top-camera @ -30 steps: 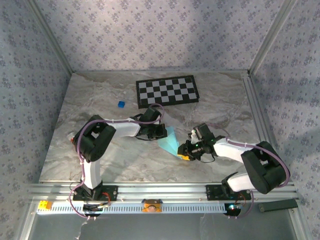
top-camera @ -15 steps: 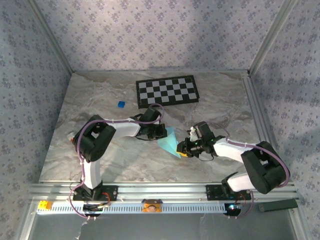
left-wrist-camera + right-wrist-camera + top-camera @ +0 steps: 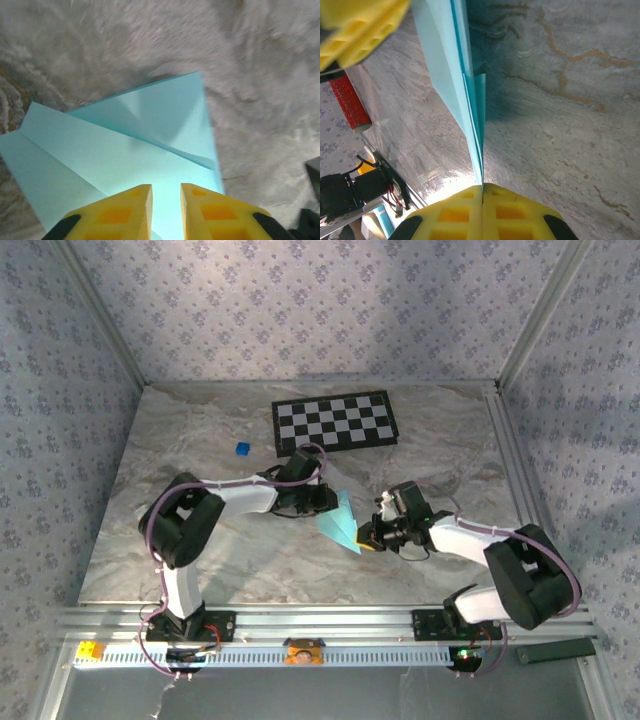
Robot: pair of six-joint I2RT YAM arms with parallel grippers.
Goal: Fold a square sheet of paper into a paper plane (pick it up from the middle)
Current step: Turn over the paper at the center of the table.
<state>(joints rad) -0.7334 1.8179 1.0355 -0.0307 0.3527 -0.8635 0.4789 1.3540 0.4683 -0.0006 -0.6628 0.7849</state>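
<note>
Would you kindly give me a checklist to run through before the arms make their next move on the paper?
1. Right end effector shut on the edge of the light-blue paper: ok.
2. Left end effector free of the paper: jaws slightly apart over it, contact unclear; cannot tell.
3. Folded layers lying flat together: one flap stands off the layer beneath; not ok.
4. The two end effectors apart from each other, one on each side of the paper: ok.
5. Checkerboard and blue cube well away from the paper: ok.
</note>
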